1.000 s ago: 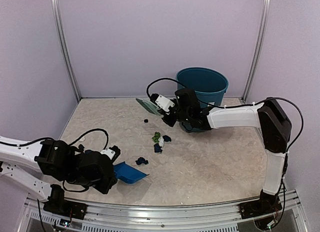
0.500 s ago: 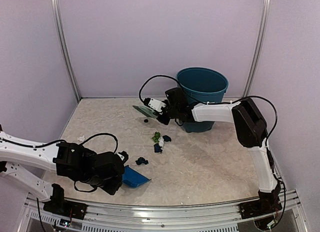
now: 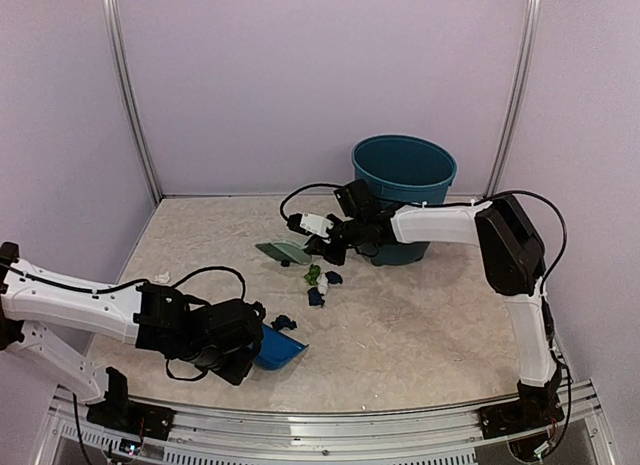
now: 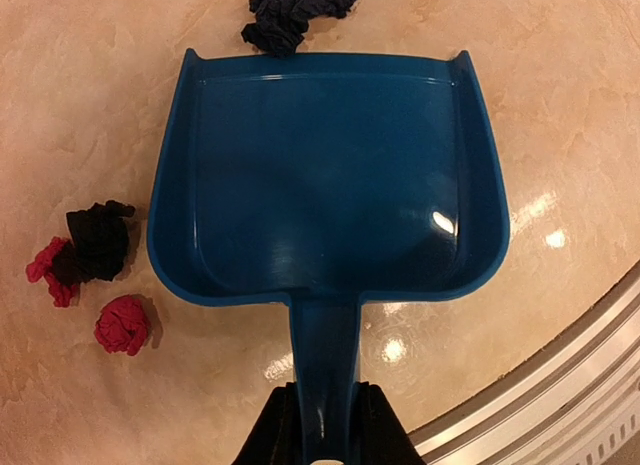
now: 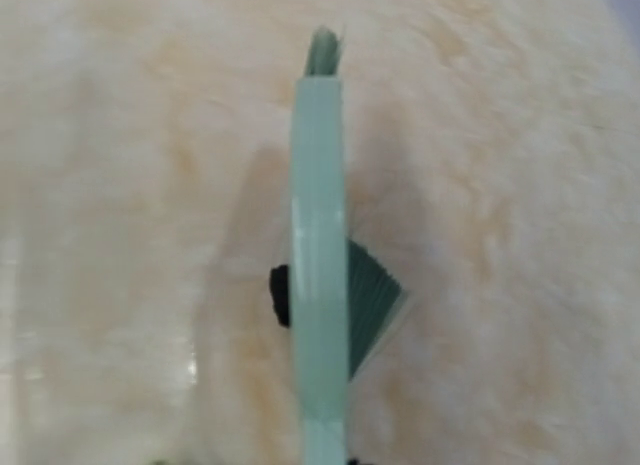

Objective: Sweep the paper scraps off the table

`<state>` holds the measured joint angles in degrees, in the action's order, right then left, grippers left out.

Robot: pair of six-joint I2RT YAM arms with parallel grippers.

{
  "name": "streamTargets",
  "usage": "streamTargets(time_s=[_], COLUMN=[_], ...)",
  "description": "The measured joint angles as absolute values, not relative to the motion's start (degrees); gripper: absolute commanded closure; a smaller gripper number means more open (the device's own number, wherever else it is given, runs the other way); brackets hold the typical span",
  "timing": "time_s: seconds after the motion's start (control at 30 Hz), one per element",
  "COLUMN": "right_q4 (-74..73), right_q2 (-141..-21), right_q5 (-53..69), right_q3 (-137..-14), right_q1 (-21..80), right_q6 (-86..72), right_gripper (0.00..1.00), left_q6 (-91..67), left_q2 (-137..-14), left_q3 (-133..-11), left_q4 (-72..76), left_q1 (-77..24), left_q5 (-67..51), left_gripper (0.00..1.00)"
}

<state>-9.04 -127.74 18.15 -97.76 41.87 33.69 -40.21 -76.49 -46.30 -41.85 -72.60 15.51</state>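
My left gripper (image 3: 248, 347) is shut on the handle of the blue dustpan (image 3: 280, 351), which slopes down to the table (image 3: 420, 325). In the left wrist view the gripper (image 4: 325, 440) grips the dustpan (image 4: 330, 175); a dark navy scrap (image 4: 295, 5) touches its front lip. A black scrap (image 4: 98, 240) and pink scraps (image 4: 122, 323) lie to its left. My right gripper (image 3: 330, 241) holds the pale green hand brush (image 3: 284, 252) low over the table. A black scrap (image 5: 280, 295) sits right beside the brush (image 5: 320, 235). Green, white and dark scraps (image 3: 318, 279) cluster near the middle.
A teal bucket (image 3: 404, 177) stands at the back right, behind the right forearm. A white scrap (image 3: 162, 277) lies at the left. The silver rail (image 4: 560, 385) runs close to the dustpan's right rear. Lilac walls enclose the table.
My left arm has lowered the dustpan and moved it right, up to the dark navy scrap. My right gripper has swung the brush down and nearer, over the small black scrap.
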Motion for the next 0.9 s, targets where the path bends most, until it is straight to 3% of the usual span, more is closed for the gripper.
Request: streamTargets(time_s=[0.9], right_q4=[-15.25], right_q2=[-113.32], right_q5=[36.36], right_q3=[-79.75], right_q1=[46.02], right_q6=[31.07], right_gripper=[1.00], left_q6=[-39.55], left_q2=[-80.60], left_q3=[-45.54], left_q4=[-37.21], left_q1=[-70.96], left_q5=[16.95], left_gripper=[0.83])
